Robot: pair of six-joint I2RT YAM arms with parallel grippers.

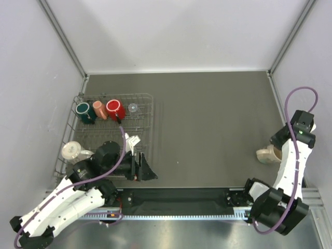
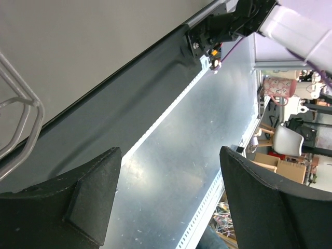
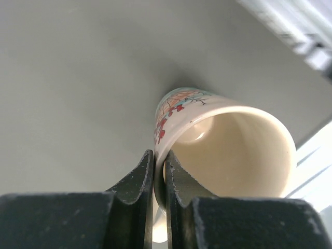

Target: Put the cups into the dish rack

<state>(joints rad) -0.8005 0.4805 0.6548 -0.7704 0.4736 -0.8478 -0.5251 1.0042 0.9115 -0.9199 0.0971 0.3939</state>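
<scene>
Cups: green mug (image 1: 83,110), pink cup (image 1: 98,110), red mug (image 1: 115,109), small glass (image 1: 133,108), white mug (image 1: 71,151) sit in dish rack (image 1: 104,137). Cream cup (image 3: 223,140) remains, tilted at table's (image 1: 207,114) far right, wall pinched tight by right gripper (image 3: 158,155). Left gripper (image 2: 171,202) wide open, empty, beside rack. Task nearly done.
</scene>
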